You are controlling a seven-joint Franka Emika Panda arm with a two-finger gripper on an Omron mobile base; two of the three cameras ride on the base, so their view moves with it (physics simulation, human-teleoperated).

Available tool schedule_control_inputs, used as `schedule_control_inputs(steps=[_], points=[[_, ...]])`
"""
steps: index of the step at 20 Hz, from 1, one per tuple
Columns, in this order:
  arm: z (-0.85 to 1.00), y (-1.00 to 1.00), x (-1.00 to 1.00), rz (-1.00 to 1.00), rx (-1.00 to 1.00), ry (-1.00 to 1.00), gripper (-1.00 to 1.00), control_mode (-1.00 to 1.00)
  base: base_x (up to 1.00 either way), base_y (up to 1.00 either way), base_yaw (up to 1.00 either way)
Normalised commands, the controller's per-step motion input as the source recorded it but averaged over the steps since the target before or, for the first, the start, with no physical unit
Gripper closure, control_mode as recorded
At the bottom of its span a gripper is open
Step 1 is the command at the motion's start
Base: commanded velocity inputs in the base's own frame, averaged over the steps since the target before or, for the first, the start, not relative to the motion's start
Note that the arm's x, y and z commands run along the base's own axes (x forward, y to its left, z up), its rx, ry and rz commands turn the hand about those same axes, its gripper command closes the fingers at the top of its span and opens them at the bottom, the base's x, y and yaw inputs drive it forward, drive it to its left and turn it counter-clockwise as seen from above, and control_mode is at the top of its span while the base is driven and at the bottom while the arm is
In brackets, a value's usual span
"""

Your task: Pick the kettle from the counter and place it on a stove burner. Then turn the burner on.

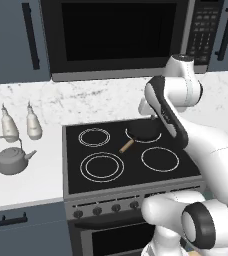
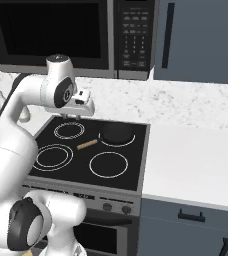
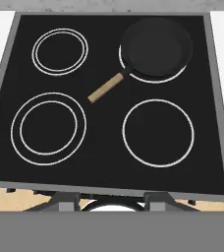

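Kettle: a small grey kettle [image 1: 13,159] with a thin arched wire handle stands upright on the white marble table [image 1: 23,187], left of the stove, spout towards the cooktop. In the right base view only a sliver of it shows at the left edge, behind the arm.
Bottles: two white narrow-necked bottles [image 1: 8,125] and [image 1: 33,122] stand just behind the kettle, near the wall.
Cooktop: black glass [image 3: 104,128] with four white ring markings.
Largest burner: two concentric rings at the front left [image 1: 102,166], also seen at [image 3: 48,129] and [image 2: 51,156]; nothing stands on it.
Frying pan: a dark pan [image 1: 143,132] with a wooden handle sits on the rear right burner, partly hidden by the arm in the left base view; seen whole from the hand camera [image 3: 155,47].
Claw: held high above the middle of the cooktop [image 2: 81,111], pointing down, well apart from the kettle. Nothing is between its tips. The tips are parted wide; in the hand view they show at the bottom.
Knobs: a row of dark stove knobs [image 1: 106,209] runs along the front panel, the right end covered by the robot's body.
Microwave: a black microwave [image 1: 121,35] hangs above the stove, its top cut off.
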Motion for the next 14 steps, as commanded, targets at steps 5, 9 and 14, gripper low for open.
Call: schedule_control_inputs(steps=[5, 9, 14], points=[[0.01, 0.19, -0.28, 0.04, 0.0, -0.13, -1.0, -1.0, 0.0, 0.0, 0.0], [0.01, 0.64, -0.62, 0.14, 0.0, -0.05, -1.0, -1.0, 0.0, 0.0, 0.0], [0.0, 0.8, -0.83, 0.22, 0.0, 0.0, -1.0, -1.0, 0.0, 0.0, 0.0]])
